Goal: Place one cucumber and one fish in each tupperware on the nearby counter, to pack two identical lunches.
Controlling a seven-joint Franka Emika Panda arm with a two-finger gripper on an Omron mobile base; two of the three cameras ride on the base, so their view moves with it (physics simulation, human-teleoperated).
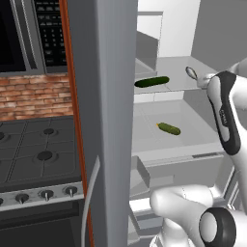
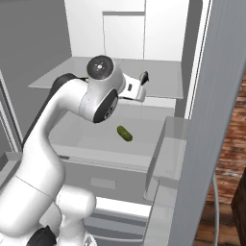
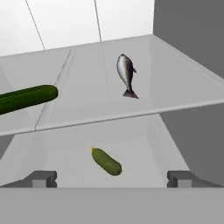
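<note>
The big cucumber (image 3: 27, 99) lies on the shelf (image 3: 175, 87) up and left of the hand, the fish (image 3: 126, 73) ahead, the small cucumber (image 3: 106, 161) just below. The gripper (image 3: 112, 178) is wide open, empty. I think it should dip straight down and pinch the small cucumber across its middle.

Upper fridge shelf (image 3: 175, 83): carrying one long cucumber (image 3: 26, 98) and one fish (image 3: 126, 73), lying well apart. Lower fridge shelf (image 3: 144, 148): carrying one short cucumber (image 3: 106, 161), lying alone near its middle.

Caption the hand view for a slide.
Open gripper faces fridge shelves: long dark-green cucumber and silver fish above, short green cucumber below.
</note>
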